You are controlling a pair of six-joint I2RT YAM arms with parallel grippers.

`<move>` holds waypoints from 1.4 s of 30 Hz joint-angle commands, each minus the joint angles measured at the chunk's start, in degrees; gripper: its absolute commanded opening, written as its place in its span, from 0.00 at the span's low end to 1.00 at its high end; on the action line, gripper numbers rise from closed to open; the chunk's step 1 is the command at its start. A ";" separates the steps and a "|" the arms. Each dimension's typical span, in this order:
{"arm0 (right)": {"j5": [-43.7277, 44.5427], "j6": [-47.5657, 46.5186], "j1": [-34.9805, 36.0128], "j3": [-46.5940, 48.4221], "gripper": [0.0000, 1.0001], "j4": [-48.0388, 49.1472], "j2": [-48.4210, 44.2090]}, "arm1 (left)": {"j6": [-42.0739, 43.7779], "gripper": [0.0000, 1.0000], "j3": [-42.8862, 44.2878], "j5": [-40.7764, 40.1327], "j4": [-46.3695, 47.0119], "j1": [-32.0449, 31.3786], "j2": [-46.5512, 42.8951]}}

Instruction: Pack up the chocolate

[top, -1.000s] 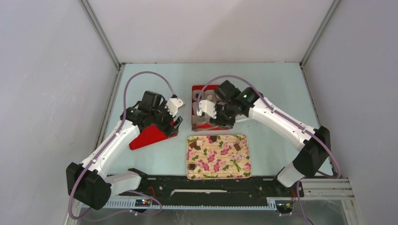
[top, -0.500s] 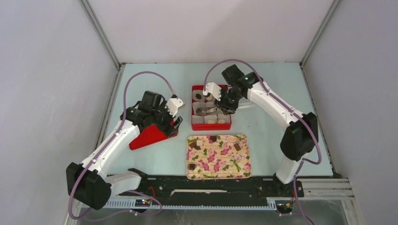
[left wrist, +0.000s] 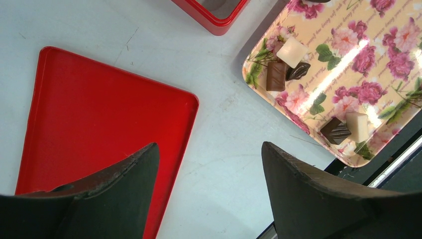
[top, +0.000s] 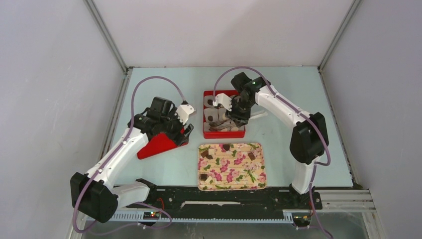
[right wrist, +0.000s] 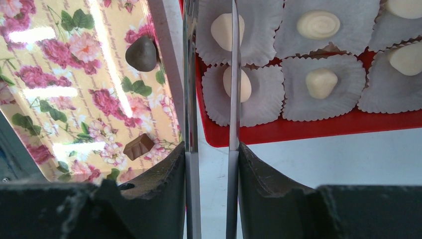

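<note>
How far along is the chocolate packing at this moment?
Done: several pale chocolates sit in paper cups in the red box. In hand: the right claw holds metal tongs over the corner cup nearest the floral tray; whether its piece is released, I cannot tell. Left: brown and pale pieces on the tray, and the red lid on the table under the open, empty left claw.

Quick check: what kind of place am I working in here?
Probably a lab robot cell, not a kitchen: plain grey panel walls, a pale blue table, a metal mounting rail along its near edge.
</note>
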 commanded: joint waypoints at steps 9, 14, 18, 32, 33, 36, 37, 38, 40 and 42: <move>-2.54 -1.55 -0.26 2.55 0.37 -0.84 0.98 | 1.34 0.81 -1.72 -0.40 1.42 0.20 -0.78; -3.56 -0.18 -1.24 2.56 0.42 0.37 -0.10 | 1.27 0.81 -1.68 -0.34 1.32 0.20 -0.78; -6.66 1.28 -2.51 3.66 0.42 0.23 -1.46 | 1.26 0.81 -1.53 -0.21 1.33 0.18 -0.56; -10.08 7.30 -13.42 -7.48 0.41 7.00 -13.73 | 0.48 0.81 -1.36 0.14 1.55 0.18 -0.32; -10.35 8.00 -14.87 -9.54 0.41 8.72 -15.27 | 0.02 0.81 -1.00 -0.31 1.57 0.20 0.13; -10.54 10.87 -19.99 -16.83 0.40 13.76 -19.63 | -1.55 0.81 0.77 -3.26 1.87 0.20 2.19; -10.23 12.04 -21.63 -19.06 0.41 15.77 -21.00 | -2.01 0.81 1.44 -4.41 2.02 0.20 3.02; -9.71 13.75 -23.31 -21.09 0.40 17.92 -22.18 | -2.36 0.81 2.05 -5.88 2.04 0.20 3.79; -8.66 16.59 -27.03 -24.82 0.40 21.78 -24.10 | -3.17 0.81 3.25 -7.34 2.19 0.20 5.01; -7.54 19.03 -30.86 -27.82 0.41 25.20 -25.57 | -3.79 0.81 4.10 -8.01 2.67 0.19 5.83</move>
